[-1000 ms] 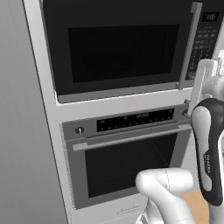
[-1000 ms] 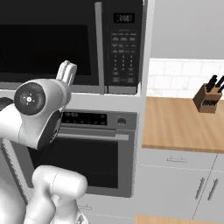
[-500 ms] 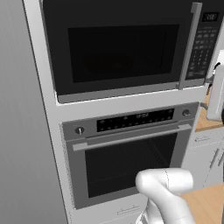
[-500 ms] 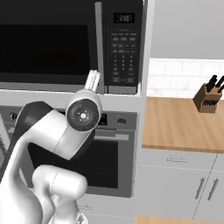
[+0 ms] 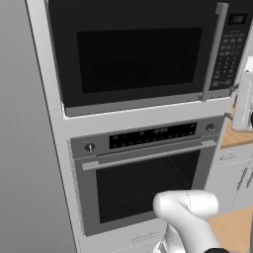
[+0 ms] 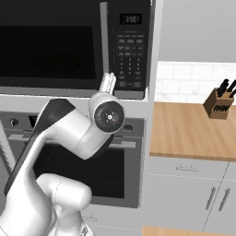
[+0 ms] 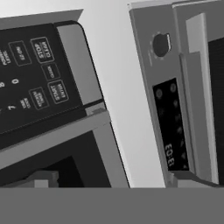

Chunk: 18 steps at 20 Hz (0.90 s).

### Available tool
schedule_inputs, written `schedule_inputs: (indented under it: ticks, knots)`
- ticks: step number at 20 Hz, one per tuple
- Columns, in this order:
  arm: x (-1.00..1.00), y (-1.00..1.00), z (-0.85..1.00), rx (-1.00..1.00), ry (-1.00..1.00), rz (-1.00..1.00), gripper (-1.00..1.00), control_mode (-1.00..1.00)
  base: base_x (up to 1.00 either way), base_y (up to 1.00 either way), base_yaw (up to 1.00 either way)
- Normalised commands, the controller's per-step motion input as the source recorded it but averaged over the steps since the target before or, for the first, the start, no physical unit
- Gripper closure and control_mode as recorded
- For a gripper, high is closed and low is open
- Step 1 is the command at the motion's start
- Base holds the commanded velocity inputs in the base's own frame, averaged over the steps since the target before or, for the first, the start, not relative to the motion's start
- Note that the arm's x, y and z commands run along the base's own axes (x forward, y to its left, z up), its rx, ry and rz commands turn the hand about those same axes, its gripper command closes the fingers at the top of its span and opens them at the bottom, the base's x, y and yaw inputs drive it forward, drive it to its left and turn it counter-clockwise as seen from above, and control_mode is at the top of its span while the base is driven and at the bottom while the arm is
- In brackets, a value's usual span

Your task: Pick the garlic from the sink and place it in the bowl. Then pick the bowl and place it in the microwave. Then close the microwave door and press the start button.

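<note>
Microwave door (image 5: 133,54) stood shut across the microwave (image 6: 73,44), its silver handle (image 5: 211,49) upright beside the keypad strip (image 6: 129,50). At six o'clock of that keypad the gripper (image 6: 109,83) pointed up toward it, jaws spread wide, holding nothing. The oven (image 5: 148,178) sat directly below; a knife block (image 6: 219,102) stood on the wooden counter (image 6: 189,131) at three o'clock.

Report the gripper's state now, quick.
Gripper: open, holding nothing, raised by the microwave keypad's lower edge.
</note>
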Motion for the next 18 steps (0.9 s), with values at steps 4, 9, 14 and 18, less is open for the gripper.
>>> schedule_inputs:
  ticks: [4,9,14,18]
  knots:
    - [0.34,-0.16,-0.03,0.0,-0.02,0.0,-1.0,-1.0,0.0,0.0,0.0]
    - [0.28,-0.07,-0.16,0.0,0.0,0.0,-1.0,-1.0,0.0,0.0,0.0]
    - [0.25,-0.04,-0.16,0.0,0.0,0.0,-1.0,-1.0,0.0,0.0,0.0]
    - [0.26,-0.05,0.0,0.0,-0.02,0.0,-1.0,-1.0,0.0,0.0,0.0]
